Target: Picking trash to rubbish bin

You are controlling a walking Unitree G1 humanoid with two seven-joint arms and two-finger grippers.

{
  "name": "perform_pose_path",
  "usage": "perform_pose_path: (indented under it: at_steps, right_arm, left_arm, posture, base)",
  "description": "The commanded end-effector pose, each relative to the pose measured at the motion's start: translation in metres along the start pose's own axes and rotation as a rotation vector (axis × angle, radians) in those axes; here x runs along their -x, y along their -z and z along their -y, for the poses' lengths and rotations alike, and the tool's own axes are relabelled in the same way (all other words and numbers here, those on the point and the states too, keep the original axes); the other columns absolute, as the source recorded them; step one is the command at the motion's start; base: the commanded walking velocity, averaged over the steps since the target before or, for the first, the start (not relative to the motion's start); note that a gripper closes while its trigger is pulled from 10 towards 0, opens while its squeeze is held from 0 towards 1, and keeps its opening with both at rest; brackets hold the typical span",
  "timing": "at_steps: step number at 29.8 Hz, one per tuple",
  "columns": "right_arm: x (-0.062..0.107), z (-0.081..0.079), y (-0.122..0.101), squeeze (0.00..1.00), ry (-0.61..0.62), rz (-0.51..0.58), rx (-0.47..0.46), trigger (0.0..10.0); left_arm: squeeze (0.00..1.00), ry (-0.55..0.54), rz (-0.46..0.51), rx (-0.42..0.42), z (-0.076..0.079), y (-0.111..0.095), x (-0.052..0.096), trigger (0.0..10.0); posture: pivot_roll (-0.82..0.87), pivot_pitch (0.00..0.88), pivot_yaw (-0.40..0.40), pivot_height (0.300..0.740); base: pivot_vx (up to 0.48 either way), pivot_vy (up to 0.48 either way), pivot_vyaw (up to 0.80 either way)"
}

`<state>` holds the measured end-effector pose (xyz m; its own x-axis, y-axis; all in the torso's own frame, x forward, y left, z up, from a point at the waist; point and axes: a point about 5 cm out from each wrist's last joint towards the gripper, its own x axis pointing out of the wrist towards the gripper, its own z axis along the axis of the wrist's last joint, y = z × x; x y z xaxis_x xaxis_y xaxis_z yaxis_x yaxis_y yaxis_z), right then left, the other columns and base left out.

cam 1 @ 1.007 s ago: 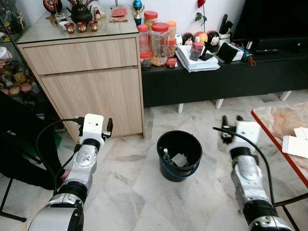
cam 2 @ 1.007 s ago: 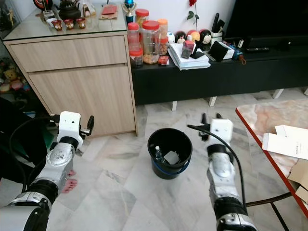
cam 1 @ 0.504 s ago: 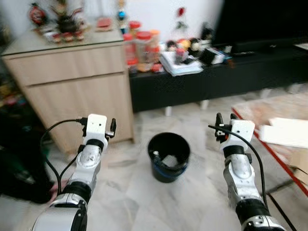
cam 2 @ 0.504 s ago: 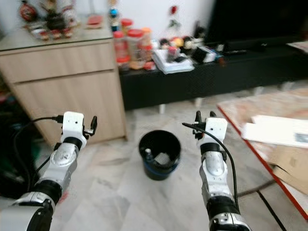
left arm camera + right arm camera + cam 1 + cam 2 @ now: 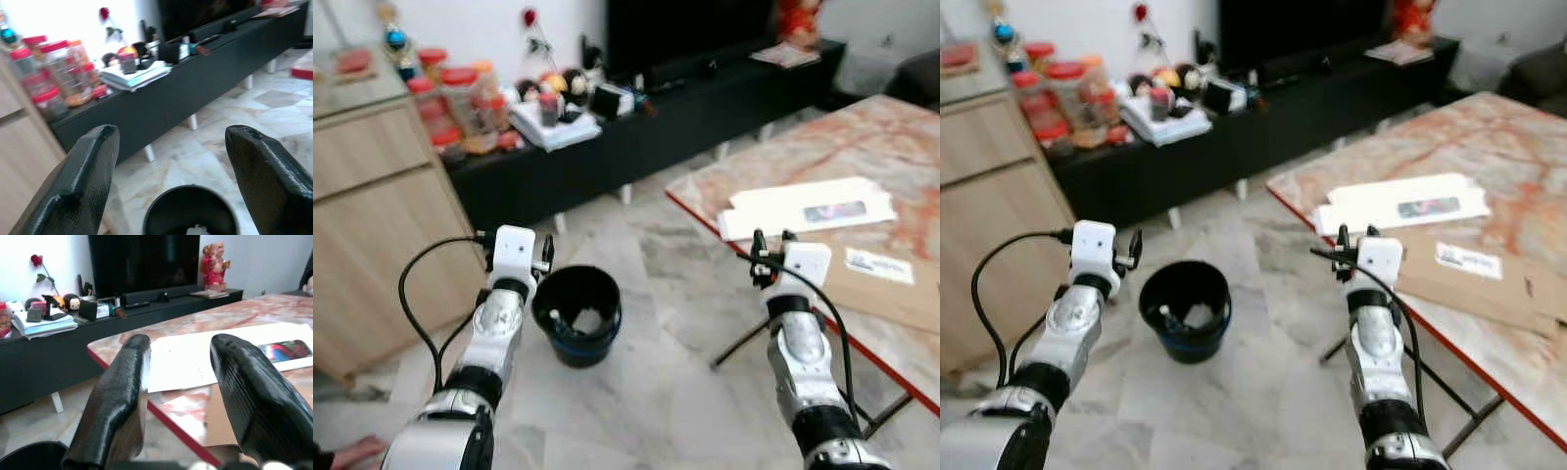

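Observation:
The black rubbish bin (image 5: 576, 311) stands on the marble floor, with a small bottle and pale scraps inside. My left gripper (image 5: 516, 243) hovers just left of it well above the rim, open and holding nothing; in the left wrist view the fingers (image 5: 88, 181) frame the bin's rim (image 5: 188, 193). My right gripper (image 5: 773, 238) is open and holding nothing in front of the marble table (image 5: 773, 157). A flat white carton (image 5: 808, 209) and a brown cardboard sheet (image 5: 891, 289) lie on that table. The right wrist view shows the white carton (image 5: 190, 360) between the fingers (image 5: 122, 387).
A long black TV bench (image 5: 656, 108) runs along the back wall with jars, papers and small items on it. A wooden cabinet (image 5: 372, 225) stands at the left. The table has a red edge (image 5: 700, 220) and thin black legs (image 5: 744, 343).
The camera has swung to the right: the bin and cabinet slid left in view and the marble table came into full view. Both grippers stay open and raised.

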<state>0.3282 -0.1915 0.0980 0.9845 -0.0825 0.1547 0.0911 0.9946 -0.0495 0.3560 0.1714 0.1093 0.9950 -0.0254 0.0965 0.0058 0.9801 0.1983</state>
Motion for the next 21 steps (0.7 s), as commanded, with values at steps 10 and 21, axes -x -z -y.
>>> perform_pose_path:
  at_steps: [10, 21]
  right_arm:
    - [-0.0044, -0.0086, -0.0061, 0.00, -0.029, 0.014, 0.000, 10.0]
    - [-0.0056, -0.0126, -0.0059, 0.00, -0.030, 0.006, 0.003, 10.0]
  left_arm:
    - [0.00, -0.007, 0.025, 0.010, -0.0005, -0.0079, -0.0044, 10.0]
    - [0.00, -0.003, 0.006, 0.043, 0.0017, -0.0067, -0.0051, 10.0]
  posture:
    - [0.17, 0.007, 0.018, 0.740]
    - [0.18, 0.015, 0.020, 0.740]
  base:
    - [0.000, 0.000, -0.77]
    - [0.000, 0.131, -0.77]
